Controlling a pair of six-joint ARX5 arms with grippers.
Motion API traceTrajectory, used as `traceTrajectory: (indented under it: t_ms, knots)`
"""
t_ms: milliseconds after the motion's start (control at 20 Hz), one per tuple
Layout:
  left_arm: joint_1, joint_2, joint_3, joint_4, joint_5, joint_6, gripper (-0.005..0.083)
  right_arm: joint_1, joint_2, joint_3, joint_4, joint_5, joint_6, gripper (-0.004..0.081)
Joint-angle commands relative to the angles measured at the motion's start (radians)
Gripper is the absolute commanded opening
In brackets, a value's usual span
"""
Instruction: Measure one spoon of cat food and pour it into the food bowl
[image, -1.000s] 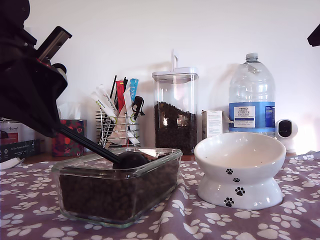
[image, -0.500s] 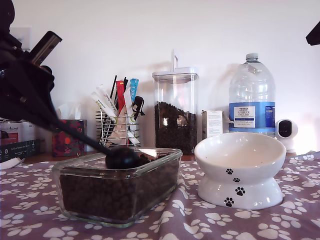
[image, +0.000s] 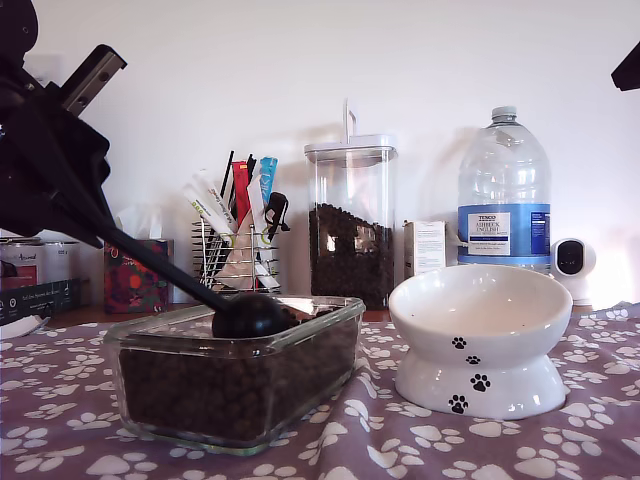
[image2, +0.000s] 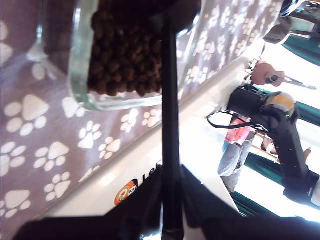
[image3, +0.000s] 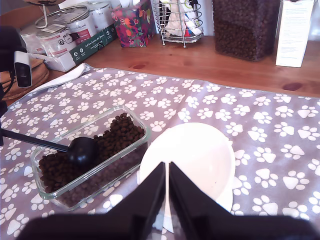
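Note:
My first gripper (image: 98, 228) (image2: 170, 202), at the exterior view's left, is shut on the thin handle of the black spoon (image: 150, 262) (image2: 169, 125). The spoon slants down so that its round cup (image: 250, 314) (image3: 83, 151) rests on the cat food (image: 230, 385) (image3: 117, 135) (image2: 125, 55), which fills a rectangular glass dish (image: 345, 318). I cannot tell whether the cup holds any kibble. The white food bowl (image: 480, 330) (image3: 195, 160), marked with paw prints, stands empty beside the dish, on the exterior view's right. My second gripper (image3: 166, 172) hovers shut over the bowl's rim, holding nothing.
Along the back stand a tall clear canister of kibble (image: 350, 225), a wire rack of sachets (image: 235, 245), a large water bottle (image: 503, 190), a small white box (image: 425, 247) and a tissue box (image: 135, 270). Tins (image3: 75, 30) sit beyond the paw-print cloth (image: 400, 440).
My first arm has risen and drawn back toward the exterior view's left. The spoon's cup slid slightly that way and came up from the kibble to sit on top of it.

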Motion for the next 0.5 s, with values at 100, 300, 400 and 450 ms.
traceTrajectory:
  t_ms: [100, 300, 400, 450]
  knots:
    - [-0.005, 0.049, -0.046, -0.005, 0.029, 0.009, -0.0021, 0.005, 0.006, 0.01, 0.014, -0.003, 0.003, -0.001]
    - [0.003, 0.053, -0.046, -0.002, 0.105, 0.023, -0.0021, 0.005, 0.006, 0.01, 0.018, -0.004, 0.003, -0.001]
    - [0.018, 0.079, -0.047, 0.0, 0.104, 0.02, -0.0021, 0.005, 0.006, 0.01, 0.017, -0.006, 0.003, -0.001]
    - [0.027, 0.101, -0.047, 0.0, 0.107, 0.019, -0.0021, 0.005, 0.006, 0.01, 0.018, -0.009, 0.003, -0.001]
